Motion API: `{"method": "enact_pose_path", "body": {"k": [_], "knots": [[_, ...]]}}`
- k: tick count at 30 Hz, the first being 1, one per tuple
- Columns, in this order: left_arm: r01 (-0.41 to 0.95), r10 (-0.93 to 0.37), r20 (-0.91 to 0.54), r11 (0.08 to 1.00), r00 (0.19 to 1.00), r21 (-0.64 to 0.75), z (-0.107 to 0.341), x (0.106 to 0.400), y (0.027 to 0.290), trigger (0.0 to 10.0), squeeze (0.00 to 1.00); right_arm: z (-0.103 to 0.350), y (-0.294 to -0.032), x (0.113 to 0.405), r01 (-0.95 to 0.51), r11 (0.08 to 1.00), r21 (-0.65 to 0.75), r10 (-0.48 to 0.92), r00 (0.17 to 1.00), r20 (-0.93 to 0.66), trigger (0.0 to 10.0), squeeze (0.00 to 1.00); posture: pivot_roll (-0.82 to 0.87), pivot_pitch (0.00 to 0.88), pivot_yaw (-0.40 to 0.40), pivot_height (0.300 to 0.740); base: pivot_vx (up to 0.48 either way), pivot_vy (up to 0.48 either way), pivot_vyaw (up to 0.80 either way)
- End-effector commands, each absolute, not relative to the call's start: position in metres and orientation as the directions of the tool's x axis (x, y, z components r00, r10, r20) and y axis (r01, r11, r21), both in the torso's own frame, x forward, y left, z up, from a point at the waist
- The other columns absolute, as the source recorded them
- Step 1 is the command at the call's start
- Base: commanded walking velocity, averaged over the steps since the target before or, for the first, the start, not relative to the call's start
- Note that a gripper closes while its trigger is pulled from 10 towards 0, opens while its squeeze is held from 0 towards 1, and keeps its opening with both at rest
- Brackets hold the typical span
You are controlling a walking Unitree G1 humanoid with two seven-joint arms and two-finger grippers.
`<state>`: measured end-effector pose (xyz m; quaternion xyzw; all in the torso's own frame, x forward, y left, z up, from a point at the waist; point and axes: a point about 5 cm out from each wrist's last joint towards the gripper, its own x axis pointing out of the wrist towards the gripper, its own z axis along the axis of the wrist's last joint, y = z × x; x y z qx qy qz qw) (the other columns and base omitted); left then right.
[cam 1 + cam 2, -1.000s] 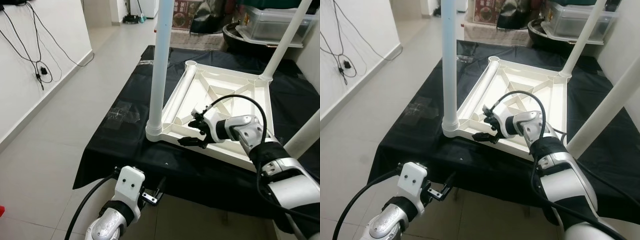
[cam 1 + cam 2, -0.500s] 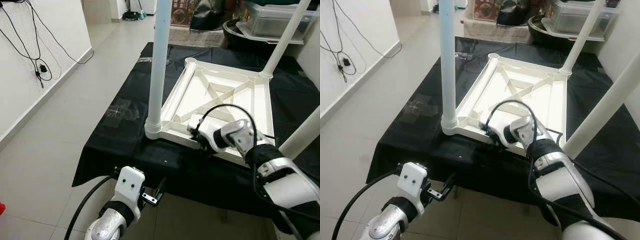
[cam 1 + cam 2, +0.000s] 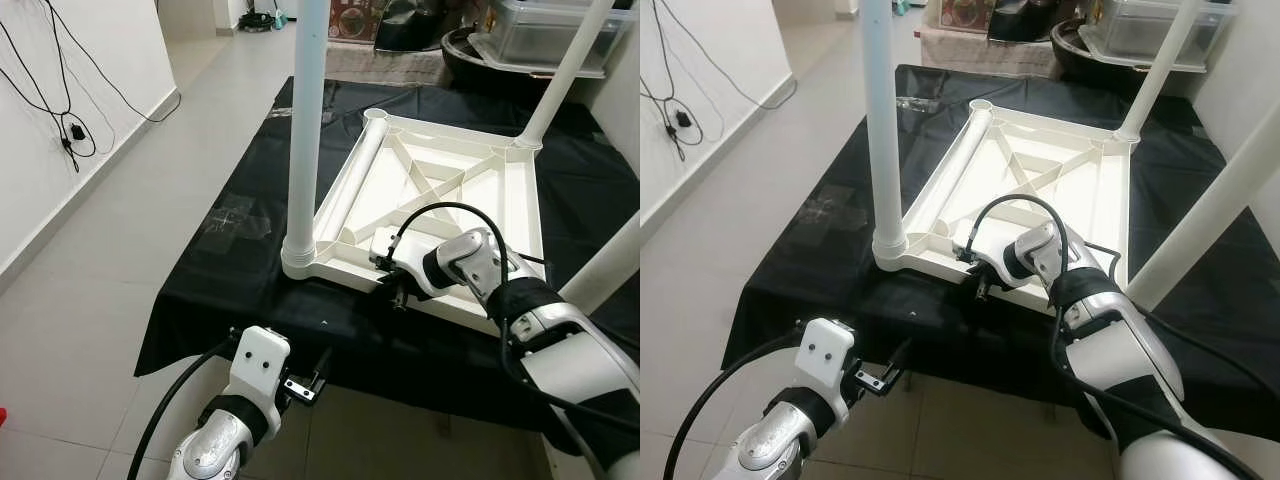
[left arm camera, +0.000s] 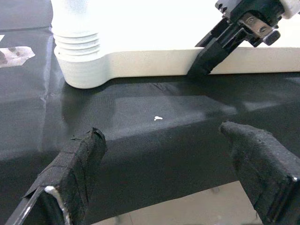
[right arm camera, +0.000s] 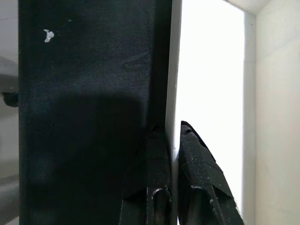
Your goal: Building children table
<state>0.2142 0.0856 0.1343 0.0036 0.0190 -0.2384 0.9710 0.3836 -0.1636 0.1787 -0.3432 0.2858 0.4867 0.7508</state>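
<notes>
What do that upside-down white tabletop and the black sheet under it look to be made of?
The tabletop looks like moulded plastic: smooth, slightly glossy, with ribs cast into its underside. The black sheet seems a thin woven cloth, matte, with fine weave and soft creases.

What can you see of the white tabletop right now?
The white tabletop lies upside down on the black cloth, its ribbed plastic underside facing up. White legs stand upright in its corner sockets; another lies inside along one edge. The right gripper pinches its near rim; the left gripper hangs below, apart.
</notes>
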Motion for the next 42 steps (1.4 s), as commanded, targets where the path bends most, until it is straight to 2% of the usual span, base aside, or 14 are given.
{"method": "enact_pose_path", "body": {"k": [1,10,17,20,25,26,28,29,35,36,42], "knots": [[0.463,-0.462,-0.075,0.886,0.884,-0.002,0.128,0.213,0.086,10.0,0.00,0.174,-0.164,0.379,-0.958,0.193,-0.212,0.525,0.283,-0.803,0.0,0.00,0.10,0.153,-0.093,0.740,0.000,0.000,0.00],[0.466,-0.465,-0.079,0.885,0.882,-0.002,0.127,0.214,0.086,10.0,0.00,0.176,-0.173,0.373,-0.982,0.069,-0.174,0.496,0.185,-0.849,0.0,0.00,0.09,0.153,-0.092,0.740,0.000,0.000,0.00],[0.466,-0.465,-0.080,0.885,0.882,-0.003,0.127,0.215,0.086,10.0,0.00,0.177,-0.177,0.371,-0.985,0.028,-0.170,0.471,0.163,-0.867,0.0,0.00,0.09,0.152,-0.092,0.740,0.000,0.000,0.00],[0.465,-0.464,-0.082,0.885,0.882,-0.004,0.126,0.215,0.086,10.0,0.00,0.176,-0.181,0.368,-0.989,-0.018,-0.145,0.447,0.122,-0.886,0.0,0.00,0.09,0.150,-0.093,0.740,0.000,0.000,0.00],[0.465,-0.464,-0.083,0.885,0.882,-0.003,0.126,0.216,0.086,10.0,0.00,0.176,-0.182,0.368,-0.988,-0.020,-0.152,0.436,0.128,-0.891,0.0,0.00,0.09,0.149,-0.091,0.740,0.000,0.000,0.00],[0.466,-0.465,-0.085,0.885,0.881,-0.003,0.125,0.216,0.086,10.0,0.00,0.176,-0.182,0.368,-0.988,-0.026,-0.154,0.434,0.128,-0.892,0.8,0.00,0.09,0.149,-0.091,0.740,0.000,0.000,0.00],[0.466,-0.465,-0.085,0.885,0.881,-0.003,0.125,0.216,0.086,10.0,0.00,0.176,-0.182,0.368,-0.988,-0.026,-0.154,0.434,0.128,-0.892,0.8,0.00,0.09,0.149,-0.091,0.740,0.000,0.000,0.00],[0.467,-0.465,-0.085,0.885,0.881,-0.002,0.125,0.216,0.086,10.0,0.00,0.175,-0.181,0.368,-0.987,-0.026,-0.156,0.437,0.129,-0.890,10.0,0.00,0.09,0.145,-0.089,0.740,0.000,0.000,0.00],[0.468,-0.467,-0.087,0.884,0.880,-0.001,0.124,0.217,0.086,10.0,0.00,0.177,-0.176,0.368,-0.988,-0.035,-0.152,0.481,0.117,-0.869,10.0,0.00,0.09,0.138,-0.084,0.740,0.000,0.000,0.00],[0.469,-0.467,-0.088,0.883,0.880,0.001,0.124,0.217,0.087,10.0,0.00,0.179,-0.176,0.368,-0.988,-0.038,-0.147,0.498,0.109,-0.860,10.0,1.00,0.09,0.135,-0.082,0.740,0.000,0.000,0.00],[0.470,-0.468,-0.090,0.883,0.879,0.008,0.122,0.220,0.088,10.0,0.00,0.185,-0.181,0.366,-0.988,-0.042,-0.148,0.530,0.103,-0.842,10.0,1.00,0.09,0.119,-0.075,0.740,0.000,0.000,0.00]]}}
